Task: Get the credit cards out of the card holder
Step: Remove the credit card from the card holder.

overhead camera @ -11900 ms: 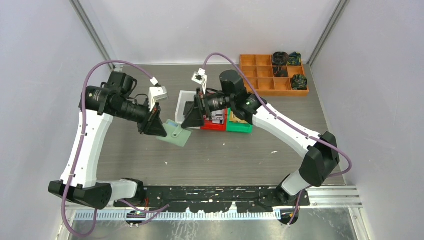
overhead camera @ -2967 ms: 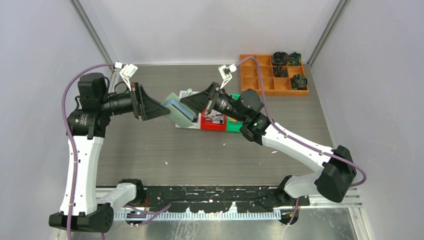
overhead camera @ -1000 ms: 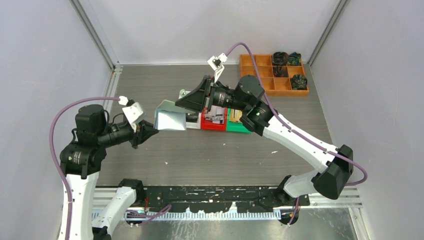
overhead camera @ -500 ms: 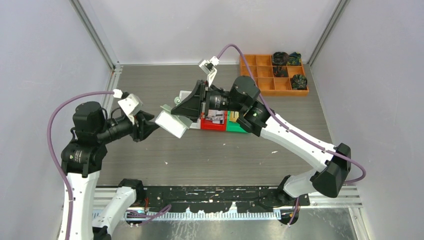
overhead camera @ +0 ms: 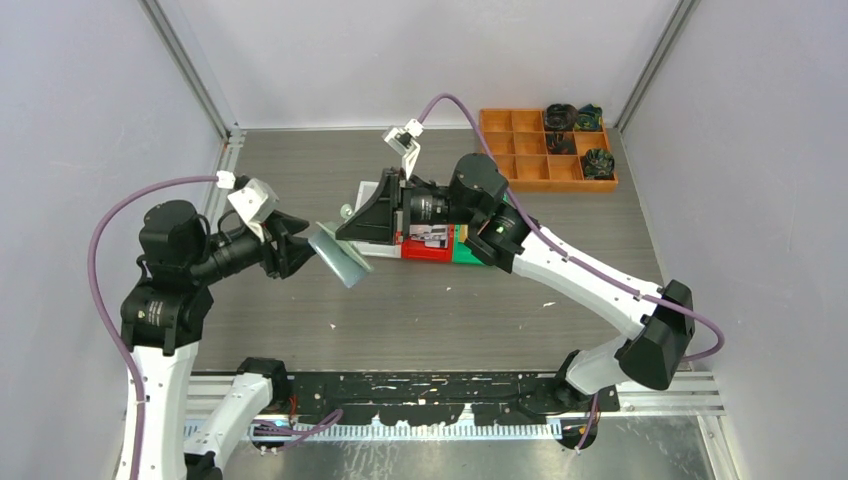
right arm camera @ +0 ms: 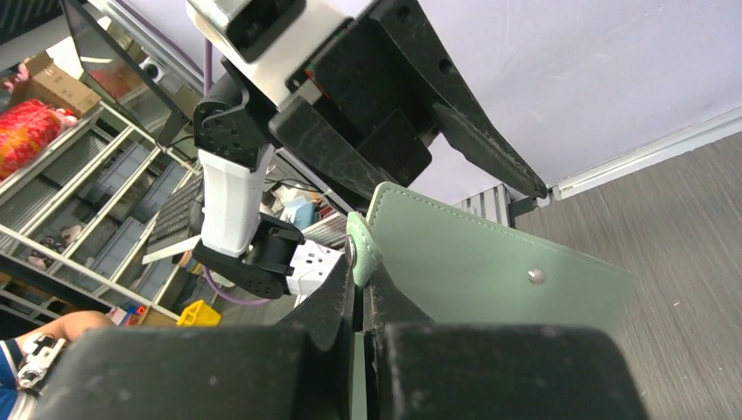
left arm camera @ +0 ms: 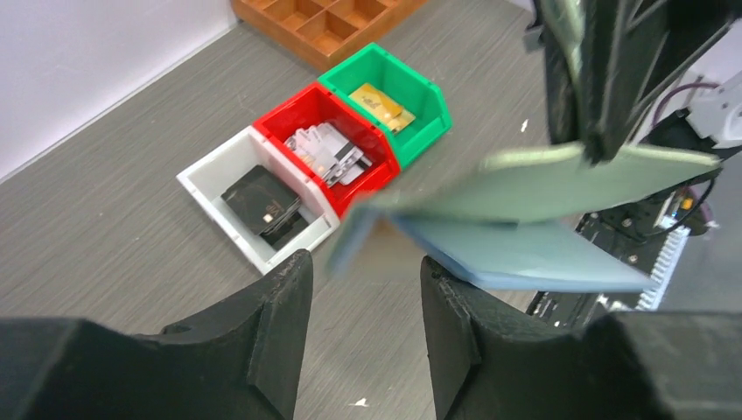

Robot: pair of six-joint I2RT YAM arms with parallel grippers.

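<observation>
Three bins [left arm camera: 219,223] hold cards [left arm camera: 328,150] (colour-sorted); right end effector [right arm camera: 357,262] pinches card holder [right arm camera: 490,262], left end effector [left arm camera: 363,271] gapes.

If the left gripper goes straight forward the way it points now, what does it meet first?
Most likely the card holder, which the right gripper holds just ahead of the open left gripper; the exact depth is unclear.

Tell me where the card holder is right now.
In the top view the card holder hangs in mid-air left of centre, pinched by the right hand, between the left hand and the white bin.
</observation>
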